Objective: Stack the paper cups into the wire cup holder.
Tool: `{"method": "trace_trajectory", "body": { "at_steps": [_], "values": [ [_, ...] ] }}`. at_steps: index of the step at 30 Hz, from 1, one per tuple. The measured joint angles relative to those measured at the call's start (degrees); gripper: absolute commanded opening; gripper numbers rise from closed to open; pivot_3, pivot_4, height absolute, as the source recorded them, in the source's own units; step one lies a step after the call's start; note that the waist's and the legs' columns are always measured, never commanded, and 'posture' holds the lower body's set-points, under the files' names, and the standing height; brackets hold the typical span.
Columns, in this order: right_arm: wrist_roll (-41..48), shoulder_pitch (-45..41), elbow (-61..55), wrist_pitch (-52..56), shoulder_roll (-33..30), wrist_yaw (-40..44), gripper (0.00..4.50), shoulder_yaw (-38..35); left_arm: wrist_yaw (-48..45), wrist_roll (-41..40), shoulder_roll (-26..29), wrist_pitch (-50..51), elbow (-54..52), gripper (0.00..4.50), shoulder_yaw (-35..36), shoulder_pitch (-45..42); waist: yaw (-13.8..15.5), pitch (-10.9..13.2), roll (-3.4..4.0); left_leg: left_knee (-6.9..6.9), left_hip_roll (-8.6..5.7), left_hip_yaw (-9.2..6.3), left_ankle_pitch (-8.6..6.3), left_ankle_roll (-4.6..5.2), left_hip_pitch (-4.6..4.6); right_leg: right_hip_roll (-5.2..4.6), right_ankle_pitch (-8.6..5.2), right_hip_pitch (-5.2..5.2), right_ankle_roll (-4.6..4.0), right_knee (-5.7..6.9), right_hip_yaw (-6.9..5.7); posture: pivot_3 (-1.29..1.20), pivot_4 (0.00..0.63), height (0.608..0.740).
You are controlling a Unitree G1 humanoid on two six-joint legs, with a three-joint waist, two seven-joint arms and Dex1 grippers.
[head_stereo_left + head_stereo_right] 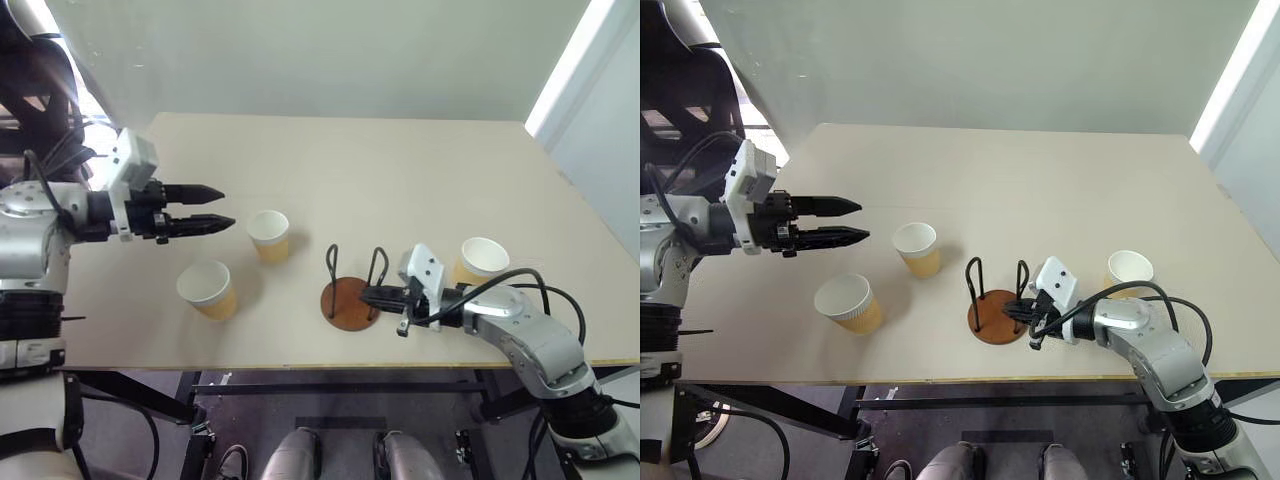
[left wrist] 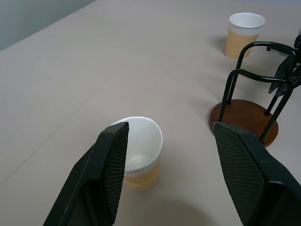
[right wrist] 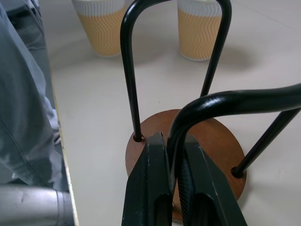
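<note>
Near the front edge of the table (image 1: 420, 150), the wire cup holder (image 1: 350, 298) is gripped by the right tool (image 3: 175, 188), whose fingers are shut on the foot of the nearer wire loop just above the brown disc base. No cup is seated in the holder yet. Slightly farther in, two paper cups are seen on the robot's left, one close to the edge (image 1: 208, 289) and one just beyond it (image 1: 269, 235); the third cup (image 1: 481, 260) is found behind the right arm. Above the left pair, the left tool (image 1: 207, 208) is held open and empty, aimed at the farther left cup. The step in hand is judged to be steadying the holder. An opening of the right tool to release the holder is called for next.
</note>
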Motion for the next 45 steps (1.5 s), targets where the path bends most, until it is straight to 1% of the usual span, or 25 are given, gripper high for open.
{"method": "trace_trajectory", "body": {
  "at_steps": [10, 12, 13, 16, 20, 22, 23, 24, 25, 26, 27, 29, 32, 35, 37, 39, 40, 42, 45],
  "values": [
    [-0.9, 0.0, -0.1, -0.5, 0.0, 0.1, 0.03, 0.5, -0.6, 0.1, -0.3, -0.5, 0.8, 3.06, -0.2, -0.8, 0.0, 0.0, -0.01, -0.07, 0.0, 0.0, -0.04, -0.03, -0.01, 0.0, -0.02, -0.03, 0.04, -0.02, -0.01, 0.0, 0.15, 0.74],
    [-0.9, 0.0, -0.1, -0.5, 0.0, 0.4, 0.56, 0.5, -0.6, 0.1, -0.3, -0.5, 0.9, 3.06, -0.2, -0.8, 0.0, 0.0, -0.01, -0.07, 0.0, -0.01, -0.04, -0.03, -0.01, 0.01, -0.02, -0.03, 0.04, -0.02, -0.01, 0.0, 0.15, 0.74],
    [-0.9, 0.0, -0.2, -0.5, 0.0, 0.7, 0.75, 0.6, -0.6, 0.1, -0.3, -0.6, 0.9, 3.06, -0.2, -0.8, 0.0, 0.0, -0.01, -0.07, 0.0, 0.0, -0.04, -0.03, -0.01, 0.0, -0.02, -0.03, 0.04, -0.02, -0.01, 0.0, 0.15, 0.74],
    [-0.8, 0.0, -0.2, -0.5, -0.1, 1.6, 1.74, 0.8, -0.6, 0.2, -0.3, -0.6, 0.9, 3.06, -0.2, -0.9, 0.0, 0.0, -0.01, -0.07, 0.0, -0.01, -0.03, -0.03, -0.01, 0.0, -0.02, -0.02, 0.04, -0.02, -0.01, 0.0, 0.15, 0.74],
    [-0.9, 0.0, -0.8, -0.5, -0.4, 2.1, 3.2, 0.8, -0.7, 1.0, -0.3, -0.8, 1.0, 3.06, -0.2, -1.0, 0.0, 0.0, -0.01, -0.07, 0.0, 0.0, -0.03, -0.03, -0.01, 0.01, -0.02, -0.03, 0.04, -0.02, -0.01, 0.0, 0.15, 0.74],
    [-0.9, 0.0, -1.6, -0.3, -2.2, 2.6, 3.91, 0.8, -0.8, 1.2, -0.4, -0.9, 1.2, 3.06, -0.3, -1.3, 0.1, 0.0, -0.01, -0.07, 0.0, -0.01, -0.03, -0.03, -0.03, 0.0, -0.03, -0.02, 0.04, -0.03, -0.01, 0.0, 0.15, 0.74],
    [-0.9, 0.1, -2.2, 0.2, -4.6, 3.3, 4.23, 0.7, -0.9, 1.2, -0.4, -1.1, 1.3, 3.06, -0.3, -1.5, 0.2, 0.0, -0.02, -0.06, -0.01, 0.0, -0.04, -0.03, -0.06, 0.0, -0.03, -0.02, 0.04, -0.06, -0.01, 0.0, 0.15, 0.74],
    [-0.9, 0.2, -2.6, 0.6, -6.0, 3.7, 4.46, 0.4, -1.0, 1.3, -0.4, -1.2, 1.4, 3.06, -0.3, -1.6, 0.2, 0.0, -0.03, -0.06, -0.01, 0.0, -0.04, -0.02, -0.06, 0.0, -0.03, 0.0, 0.04, -0.08, -0.01, 0.0, 0.15, 0.74],
    [-0.7, 0.5, -3.3, 1.3, -7.9, 4.4, 4.46, -0.3, -1.2, 1.3, -0.5, -1.3, 1.6, 3.06, -0.4, -1.9, 0.2, 0.0, -0.05, -0.05, -0.01, 0.0, -0.05, -0.03, -0.07, 0.0, -0.03, 0.0, 0.04, -0.09, 0.0, 0.0, 0.15, 0.74],
    [0.1, 1.0, -4.4, 2.5, -11.0, 5.6, 4.46, -1.4, -1.7, 1.4, -0.4, -1.6, 1.9, 3.06, -0.6, -2.5, 0.3, 0.0, -0.04, -0.05, -0.03, 0.0, -0.04, -0.02, -0.18, -0.01, -0.03, -0.07, 0.05, -0.1, 0.0, 0.0, 0.15, 0.74],
    [0.7, 1.9, -5.7, 3.5, -15.2, 7.2, 4.46, -3.1, -2.3, 1.4, -0.3, -1.8, 2.3, 3.06, -0.7, -3.2, 0.5, 0.0, -0.04, -0.04, -0.04, 0.0, -0.04, -0.02, -0.27, -0.01, -0.04, -0.13, 0.05, -0.11, 0.0, 0.0, 0.15, 0.74],
    [1.5, 3.9, -7.4, 5.2, -24.4, 10.5, 4.46, -8.7, -3.6, 1.5, 1.1, -2.3, 3.1, 3.06, -0.5, -4.2, 0.7, 0.0, -0.1, -0.06, -0.04, -0.01, -0.09, -0.08, -0.36, -0.01, -0.07, -0.19, 0.08, -0.15, 0.01, 0.0, 0.15, 0.74],
    [2.8, 5.9, -9.7, 5.6, -32.0, 14.5, 4.46, -15.9, -5.1, 1.6, 1.9, -2.9, 3.5, 3.06, -0.5, -6.0, 0.6, 0.0, -0.17, -0.19, -0.03, -0.03, -0.13, -0.13, -0.31, 0.0, -0.17, -0.23, 0.15, -0.14, 0.02, 0.0, 0.15, 0.74],
    [5.0, 5.4, -10.0, 5.6, -37.5, 19.0, 4.46, -22.5, -6.2, 1.8, 2.1, -3.3, 3.8, 3.06, -0.6, -6.9, 0.5, 0.0, -0.13, -0.3, -0.03, 0.0, -0.14, -0.15, -0.32, 0.0, -0.24, -0.31, 0.24, -0.11, 0.07, 0.0, 0.15, 0.74],
    [5.3, 4.2, -9.4, 5.0, -39.8, 20.6, 4.46, -25.4, -6.3, 2.0, 2.0, -3.6, 4.0, 3.06, -0.6, -7.0, 0.4, 0.0, -0.16, -0.35, -0.02, -0.02, -0.15, -0.16, -0.29, 0.03, -0.3, -0.31, 0.28, -0.11, 0.06, 0.0, 0.15, 0.74],
    [5.2, 3.2, -7.8, 3.7, -40.7, 21.5, 4.46, -26.0, -6.4, 2.1, 1.4, -3.6, 4.1, 3.06, -0.7, -7.0, 0.3, 0.0, -0.17, -0.35, -0.02, -0.04, -0.18, -0.12, -0.3, 0.03, -0.36, -0.3, 0.35, -0.11, 0.06, 0.0, 0.15, 0.74],
    [3.8, 3.3, -6.2, 1.8, -41.4, 21.8, 4.46, -25.1, -6.2, 2.0, 0.6, -3.7, 4.1, 3.06, -0.7, -7.0, 0.3, 0.0, -0.16, -0.32, -0.03, -0.03, -0.2, -0.06, -0.29, 0.02, -0.39, -0.28, 0.4, -0.1, 0.07, 0.0, 0.15, 0.74],
    [-0.1, 3.4, -2.2, -1.8, -42.2, 21.8, 4.46, -21.0, -5.6, 2.0, -1.3, -3.6, 4.1, 3.06, -0.9, -7.0, 0.4, 0.0, -0.18, -0.15, -0.02, -0.07, -0.24, 0.09, -0.29, 0.02, -0.4, -0.21, 0.45, -0.08, 0.04, 0.0, 0.15, 0.74],
    [-4.1, 2.9, 2.8, -5.5, -41.0, 21.9, 4.46, -15.1, -4.5, 1.5, -3.0, -2.5, 3.0, 3.06, -1.0, -6.4, 0.5, 0.0, -0.16, 0.03, -0.03, -0.06, 0.05, 0.82, -0.35, 0.01, -0.21, -0.18, 0.83, -0.08, 0.03, 0.0, 0.15, 0.74]
  ]
}}
